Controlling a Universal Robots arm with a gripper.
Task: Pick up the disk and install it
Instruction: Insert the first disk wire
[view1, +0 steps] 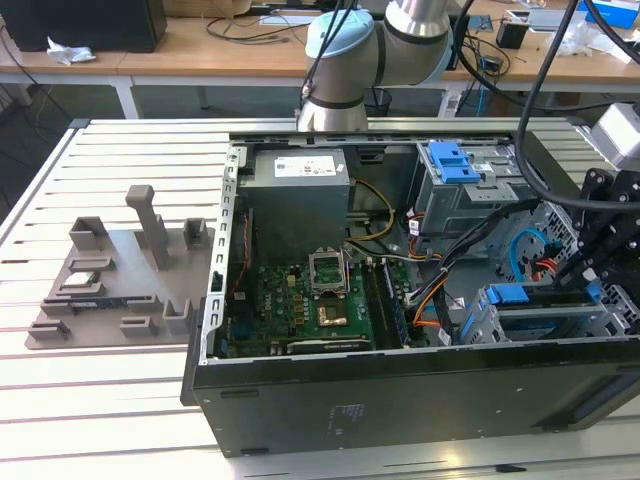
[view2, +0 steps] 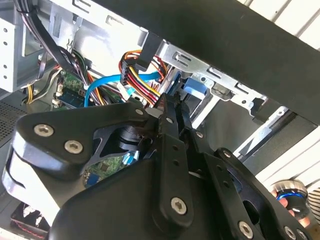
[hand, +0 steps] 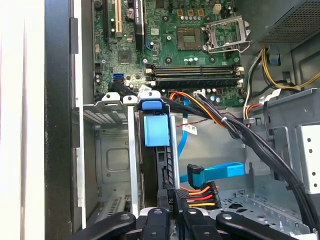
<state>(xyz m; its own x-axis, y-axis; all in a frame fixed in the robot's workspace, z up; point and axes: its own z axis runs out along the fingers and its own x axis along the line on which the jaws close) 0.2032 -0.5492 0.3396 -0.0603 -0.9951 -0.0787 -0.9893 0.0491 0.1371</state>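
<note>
a black gripper (view2: 167, 107) with silver screw heads is seen; the arm (view1: 385, 30) is made of silver tubes and pale blue joint caps.

Matt black plastic hand (view2: 172, 107); metal cage (hand: 107, 150).

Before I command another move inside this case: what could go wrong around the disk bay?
1. The gripper sits right beside the orange, red and yellow power plug and the blue data cable; a move might snag or unplug them.
2. The disk stands on edge in a narrow slot of the metal cage; a slight tilt could jam its blue rails against the cage wall.
</note>
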